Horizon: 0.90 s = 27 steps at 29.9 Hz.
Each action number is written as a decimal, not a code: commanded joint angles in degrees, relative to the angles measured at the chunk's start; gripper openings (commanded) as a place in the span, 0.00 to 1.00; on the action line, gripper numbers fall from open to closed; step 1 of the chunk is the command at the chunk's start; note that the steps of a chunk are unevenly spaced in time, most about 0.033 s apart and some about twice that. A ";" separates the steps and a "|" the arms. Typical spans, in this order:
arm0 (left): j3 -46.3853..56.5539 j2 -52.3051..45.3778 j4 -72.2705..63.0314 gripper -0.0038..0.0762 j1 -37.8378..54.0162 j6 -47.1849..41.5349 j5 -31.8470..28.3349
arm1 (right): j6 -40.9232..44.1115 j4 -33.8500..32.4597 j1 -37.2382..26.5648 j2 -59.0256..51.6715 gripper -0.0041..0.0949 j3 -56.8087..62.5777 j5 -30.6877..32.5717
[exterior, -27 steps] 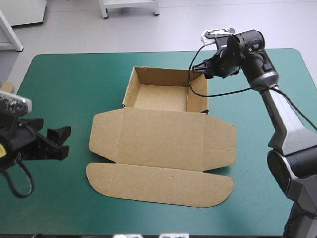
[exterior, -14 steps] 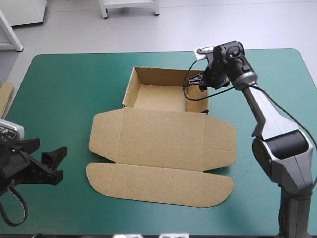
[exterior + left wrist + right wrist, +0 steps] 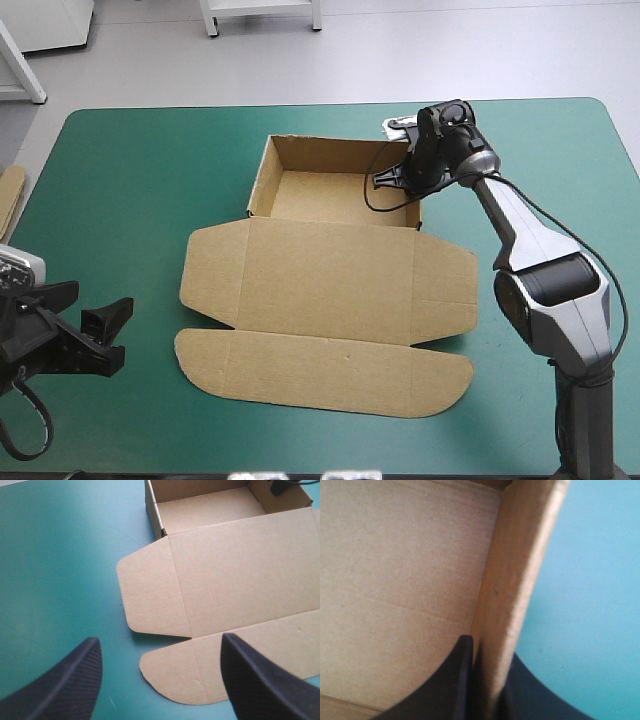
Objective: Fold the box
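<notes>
At the table's left edge a strip of spare board shows, apart from the work. Near it, over the near left corner of the teal-green table, the left gripper hangs with its black fingers spread wide and nothing between them; its own view looks across bare cover toward the rounded left corners of the box. The box lies at the middle of the table as an open tray on the far side, its four walls raised, with the lid flat on the cover toward the robot and a long front flap with rounded ends nearest. At the tray's right wall the right gripper reaches in from the far right, and its wrist view shows the fingers clamped on that wall, one inside the tray and one outside. The brown board looks light and stiff across each panel, likely to bend cleanly only along its scored creases, and apt to slide on the smooth cover if pushed from one side. A hard pinch could dent a thin wall, so a hold low on a wall seems safest, and the lid is probably best lifted by the free edge of the front flap, with the tray steadied.
</notes>
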 commanded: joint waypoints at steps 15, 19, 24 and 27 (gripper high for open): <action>-1.14 5.28 1.03 0.65 -0.21 0.06 -4.97 | -7.39 -0.97 -17.49 -5.21 0.03 -1.62 0.18; -1.14 5.65 1.03 0.65 -0.21 -0.16 -6.28 | -9.47 -0.97 -22.21 -5.54 0.03 -1.62 0.08; -1.14 6.13 1.03 0.65 -0.21 -0.19 -5.38 | -12.15 -6.14 -25.87 -5.54 0.03 -1.62 -0.05; -1.14 6.25 1.03 0.65 -0.21 -0.19 -5.26 | -12.31 -6.66 -28.38 -5.54 0.03 -1.62 -0.03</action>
